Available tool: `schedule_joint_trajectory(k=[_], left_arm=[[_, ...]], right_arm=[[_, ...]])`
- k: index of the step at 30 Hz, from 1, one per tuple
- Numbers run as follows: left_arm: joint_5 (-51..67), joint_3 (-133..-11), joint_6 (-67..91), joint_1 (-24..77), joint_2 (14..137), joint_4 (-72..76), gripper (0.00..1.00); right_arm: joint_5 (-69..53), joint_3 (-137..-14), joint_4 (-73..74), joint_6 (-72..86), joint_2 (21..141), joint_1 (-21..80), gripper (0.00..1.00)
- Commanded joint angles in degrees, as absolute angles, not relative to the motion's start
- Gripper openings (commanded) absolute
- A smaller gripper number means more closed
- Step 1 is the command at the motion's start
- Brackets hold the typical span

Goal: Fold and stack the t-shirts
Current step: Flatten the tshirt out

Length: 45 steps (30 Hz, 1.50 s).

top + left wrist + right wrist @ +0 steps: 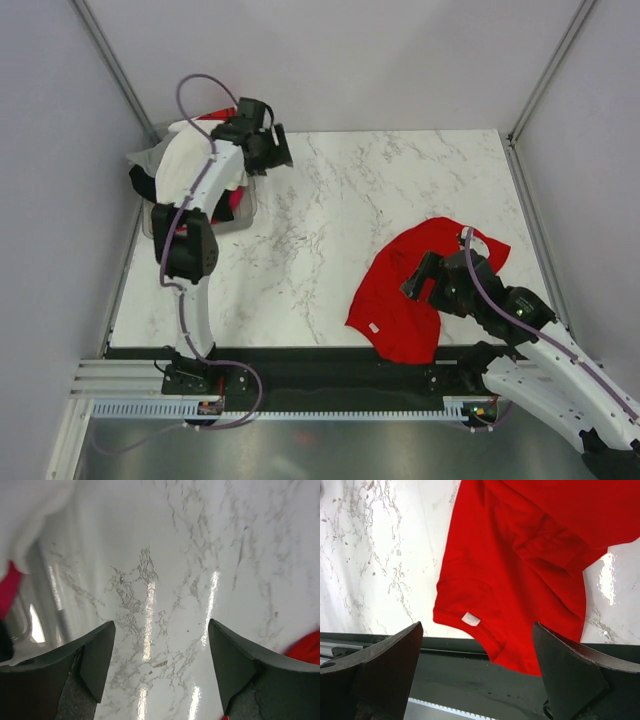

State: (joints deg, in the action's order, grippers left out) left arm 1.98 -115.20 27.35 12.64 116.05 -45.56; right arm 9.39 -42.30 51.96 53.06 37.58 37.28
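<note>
Tray (238,226) at far left held a heap – white t-shirt (185,165) on top, black one (140,182) and magenta-pink one (7,589) poking out beneath. Left gripper (161,627) hung just right of the heap over bare marble table (330,200), jaws wide apart, nothing held. Red t-shirt (405,290) lay rumpled at near right, hem spilling over the table's near edge – right gripper (477,627) hovered above it, spread fully, empty.
</note>
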Motion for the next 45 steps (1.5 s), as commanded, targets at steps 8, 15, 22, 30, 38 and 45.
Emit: schedule_joint_trajectory(k=[8,15,22,30,38,45], left_arm=[[-1.1,-112.7,22.7,8.1,126.0,-51.2,0.83],[-3.3,-103.5,21.0,1.2,118.6,-51.1,0.82],[-2.2,-91.4,22.2,7.6,102.1,-49.7,0.84],[1.9,-74.2,22.6,8.5,78.3,-48.3,0.84],[5.8,-63.6,25.8,10.9,56.4,-51.3,0.82],[6.2,-49.6,33.5,15.9,52.6,-47.3,0.77]], right_arm=[[12.8,-42.7,56.1,52.2,41.0,37.5,0.98],[14.9,-36.7,47.7,52.0,49.3,37.6,0.98],[10.6,-34.1,31.2,51.3,67.3,38.8,0.98],[-2.8,-44.5,12.1,57.4,85.9,45.9,0.98],[7.1,-91.5,40.0,47.5,100.7,49.0,0.98],[20.4,-61.5,40.8,58.1,74.7,48.5,0.98]])
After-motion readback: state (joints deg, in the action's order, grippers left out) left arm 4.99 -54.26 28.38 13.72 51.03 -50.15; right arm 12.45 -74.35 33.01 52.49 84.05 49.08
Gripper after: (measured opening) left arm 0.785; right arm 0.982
